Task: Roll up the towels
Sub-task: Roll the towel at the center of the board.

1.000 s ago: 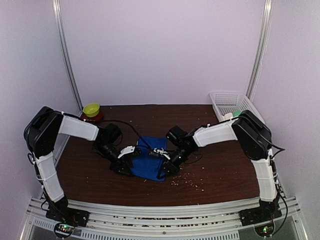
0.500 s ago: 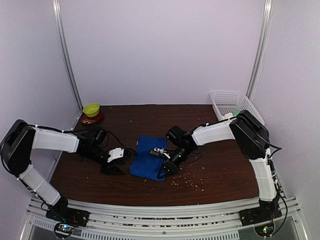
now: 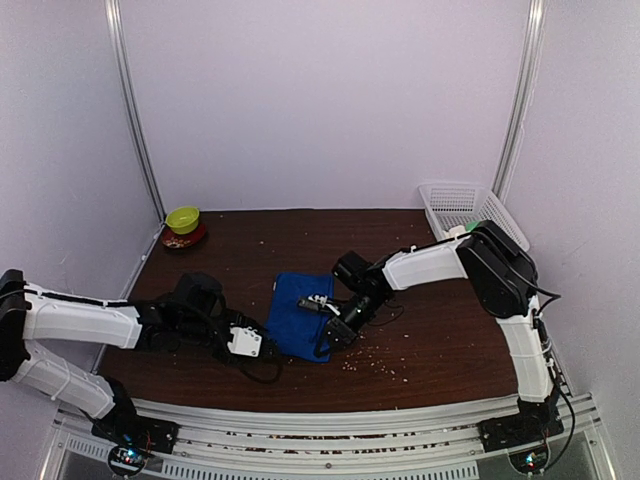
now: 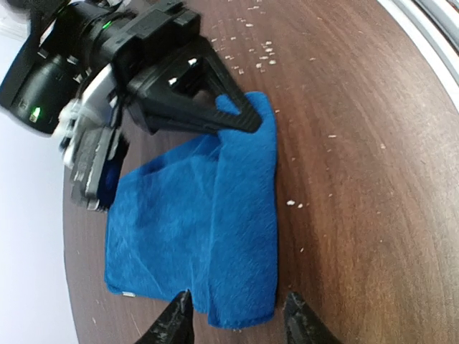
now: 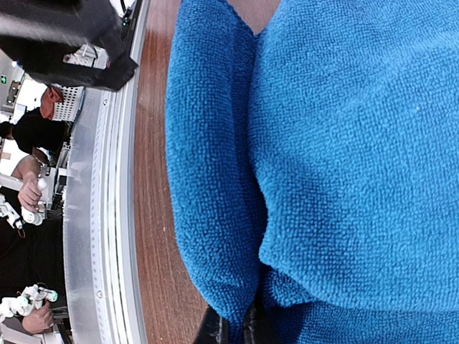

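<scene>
A royal blue towel [image 3: 296, 312] lies partly folded on the dark wood table [image 3: 440, 330]; one long edge is turned over into a strip [image 4: 247, 215]. My right gripper [image 3: 327, 327] is shut on the towel's right edge, and the cloth [image 5: 323, 143] bunches up between its fingertips [image 5: 238, 328]. My left gripper [image 4: 238, 326] is open just off the near end of the folded strip, one fingertip on each side of it, holding nothing. In the top view it [image 3: 268, 348] sits low at the towel's near left corner.
A green bowl on a red dish [image 3: 183, 220] stands at the back left. A white mesh basket [image 3: 462, 203] stands at the back right. Crumbs [image 3: 378, 364] lie scattered right of the towel. A metal rail [image 3: 330, 412] runs along the table's near edge.
My left elbow has swung out toward the near left, and the gripper has risen a little, off the towel's left edge to its near corner. The right gripper keeps its hold and has barely moved.
</scene>
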